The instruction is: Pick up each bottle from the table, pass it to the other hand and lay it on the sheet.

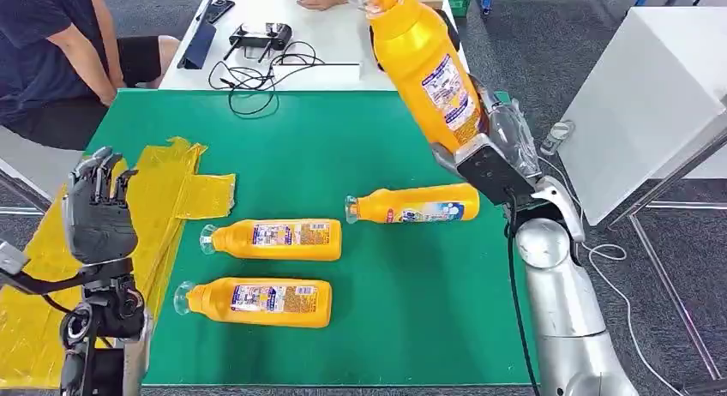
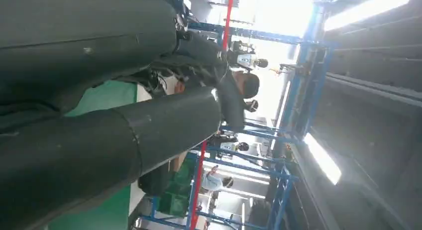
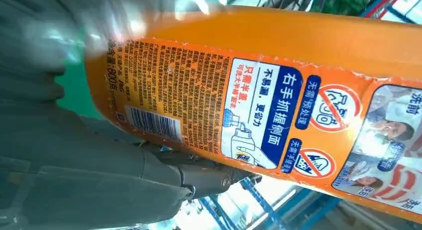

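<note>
I see one orange bottle (image 1: 427, 66) raised above the desk's far right, tilted, clear cap uppermost, its base in the right hand (image 1: 497, 152). Three more orange bottles (image 1: 274, 239) (image 1: 255, 301) (image 1: 416, 205) lie on their sides on the green surface, caps pointing left. The crumpled yellow sheet (image 1: 184, 195) lies at the left edge.

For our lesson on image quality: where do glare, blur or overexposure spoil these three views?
Head view: evenly lit and sharp. Left wrist view: windows and ceiling lights blow out to white, and the left hand is dark and soft. Right wrist view: a smeared bright patch sits near the held bottle, whose label is still readable.
</note>
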{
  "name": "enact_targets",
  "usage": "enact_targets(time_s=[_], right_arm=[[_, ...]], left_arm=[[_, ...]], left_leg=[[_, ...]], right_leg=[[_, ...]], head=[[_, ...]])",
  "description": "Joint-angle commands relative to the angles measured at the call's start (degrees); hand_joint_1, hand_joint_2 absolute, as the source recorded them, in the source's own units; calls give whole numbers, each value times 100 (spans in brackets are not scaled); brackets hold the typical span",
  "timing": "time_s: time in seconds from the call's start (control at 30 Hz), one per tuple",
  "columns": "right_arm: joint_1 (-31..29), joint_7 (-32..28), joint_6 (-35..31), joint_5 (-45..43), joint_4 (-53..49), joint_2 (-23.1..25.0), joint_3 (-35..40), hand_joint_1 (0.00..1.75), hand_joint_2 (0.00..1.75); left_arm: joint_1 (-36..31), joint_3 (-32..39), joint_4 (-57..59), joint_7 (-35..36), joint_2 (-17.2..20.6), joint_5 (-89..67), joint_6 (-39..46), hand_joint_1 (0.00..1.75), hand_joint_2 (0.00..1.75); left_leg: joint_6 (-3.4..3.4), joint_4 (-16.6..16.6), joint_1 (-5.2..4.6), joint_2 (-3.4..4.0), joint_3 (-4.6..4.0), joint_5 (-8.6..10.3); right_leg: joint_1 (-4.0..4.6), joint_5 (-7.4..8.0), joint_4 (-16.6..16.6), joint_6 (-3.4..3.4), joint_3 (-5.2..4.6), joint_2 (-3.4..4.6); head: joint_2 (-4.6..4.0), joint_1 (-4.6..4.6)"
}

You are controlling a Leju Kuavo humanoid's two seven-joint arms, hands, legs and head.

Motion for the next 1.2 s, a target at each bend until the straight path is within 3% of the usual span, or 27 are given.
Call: enact_targets(time_s=[0.03,0.47,0.5,1.2], right_arm=[[-405,-38,31,-90,732,224,404,175,175],[-935,-293,-7,-248,1779,340,850,175,175],[-1011,-349,-44,-284,1944,344,929,175,175],[-1498,-579,-2,-568,2749,642,1494,175,175]], left_arm=[[532,380,-916,150,-254,-55,-121,175,0],[755,576,-1451,402,-496,-383,-69,173,0],[775,586,-1487,462,-509,-506,0,0,0],[980,702,-1874,324,-636,-738,-439,0,0]], left_leg=[[-11,1,8,29,16,-10],[-9,1,8,16,12,-6],[-14,4,11,23,21,-12],[-13,2,9,15,12,-7]], right_leg=[[7,0,-2,-2,9,22],[6,0,-2,0,8,14],[10,-3,-1,0,18,18],[7,-3,1,-2,9,10]], head=[[0,0],[0,0],[0,0],[0,2]])
